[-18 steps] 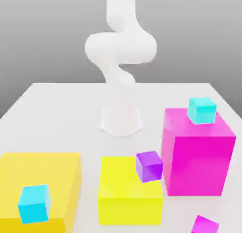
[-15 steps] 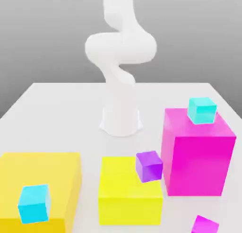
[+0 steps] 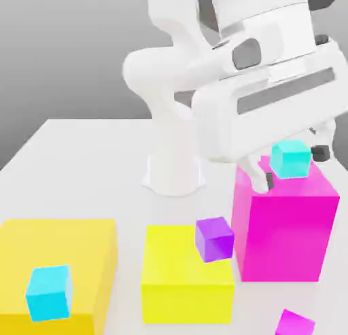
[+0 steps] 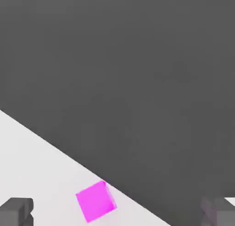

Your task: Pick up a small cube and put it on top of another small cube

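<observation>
White tabletop point(image 3: 81, 157) is sitting under a grey backdrop in the exterior view, with the arm's base standing at its centre. The gripper point(image 3: 292, 167) is hanging in the upper right of the frame, its fingers spread wide and holding nothing, one fingertip point(image 3: 265, 182) on either side of a cyan cube point(image 3: 291, 158) atop the big magenta block point(image 3: 285, 225). The small cube point(image 3: 294, 323), bright magenta, is lying on the table at the bottom right edge of the frame, well apart from the gripper. A small violet cube point(image 3: 215, 238) is resting on the yellow block point(image 3: 178, 276) at lower centre.
</observation>
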Tool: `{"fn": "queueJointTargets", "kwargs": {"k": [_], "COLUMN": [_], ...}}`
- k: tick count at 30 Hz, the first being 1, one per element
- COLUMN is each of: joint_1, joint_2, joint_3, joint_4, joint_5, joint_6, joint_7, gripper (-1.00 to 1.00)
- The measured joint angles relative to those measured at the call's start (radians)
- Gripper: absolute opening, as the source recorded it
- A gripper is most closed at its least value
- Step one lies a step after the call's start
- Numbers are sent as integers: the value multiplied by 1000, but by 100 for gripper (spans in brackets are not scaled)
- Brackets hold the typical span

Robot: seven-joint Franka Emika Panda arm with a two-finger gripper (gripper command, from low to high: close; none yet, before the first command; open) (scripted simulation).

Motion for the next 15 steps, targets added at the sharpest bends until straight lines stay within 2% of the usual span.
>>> {"fn": "queueJointTargets", "kwargs": {"k": [7,15], "joint_1": [49,125], "joint_2": [225,448], "joint_3": [25,10], "joint_4": [12,22], "joint_5": [-38,-207], "joint_6": [75,184], "joint_7": [-111,-142], "gripper": [0,0]}}
